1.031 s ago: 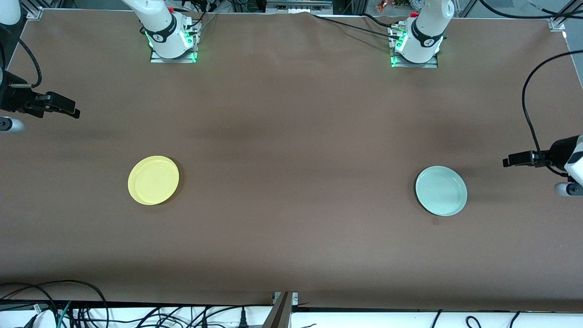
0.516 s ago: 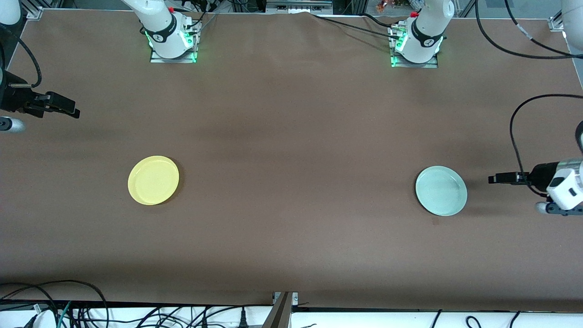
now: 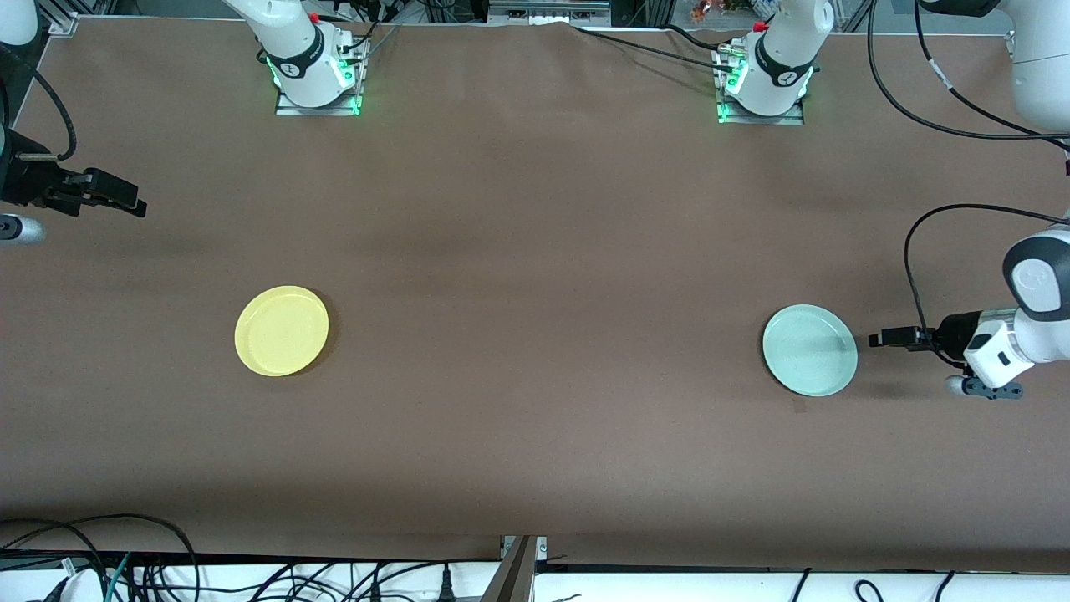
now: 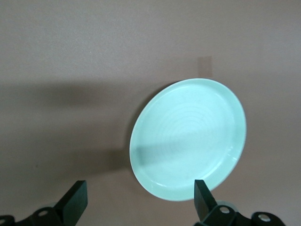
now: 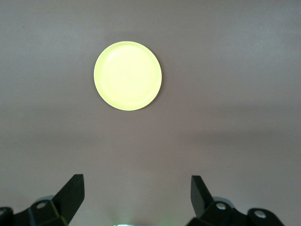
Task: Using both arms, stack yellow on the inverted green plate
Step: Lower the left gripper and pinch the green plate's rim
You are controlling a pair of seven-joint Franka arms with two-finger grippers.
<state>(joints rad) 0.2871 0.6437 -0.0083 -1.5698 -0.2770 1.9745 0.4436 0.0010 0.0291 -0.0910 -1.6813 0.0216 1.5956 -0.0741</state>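
The pale green plate (image 3: 809,349) lies rim up on the brown table toward the left arm's end. It also shows in the left wrist view (image 4: 188,139). My left gripper (image 3: 878,339) is open and empty, low beside the plate's edge, apart from it, pointing at it. The yellow plate (image 3: 282,330) lies rim up toward the right arm's end and shows in the right wrist view (image 5: 127,76). My right gripper (image 3: 134,203) is open and empty at the table's edge, well away from the yellow plate, and waits.
The brown table (image 3: 535,276) carries only the two plates. The arm bases (image 3: 316,71) (image 3: 765,84) stand along the far edge. Cables (image 3: 125,560) hang past the near edge.
My left gripper has moved in from the table's end toward the green plate and lowered. The right arm and both plates have not moved.
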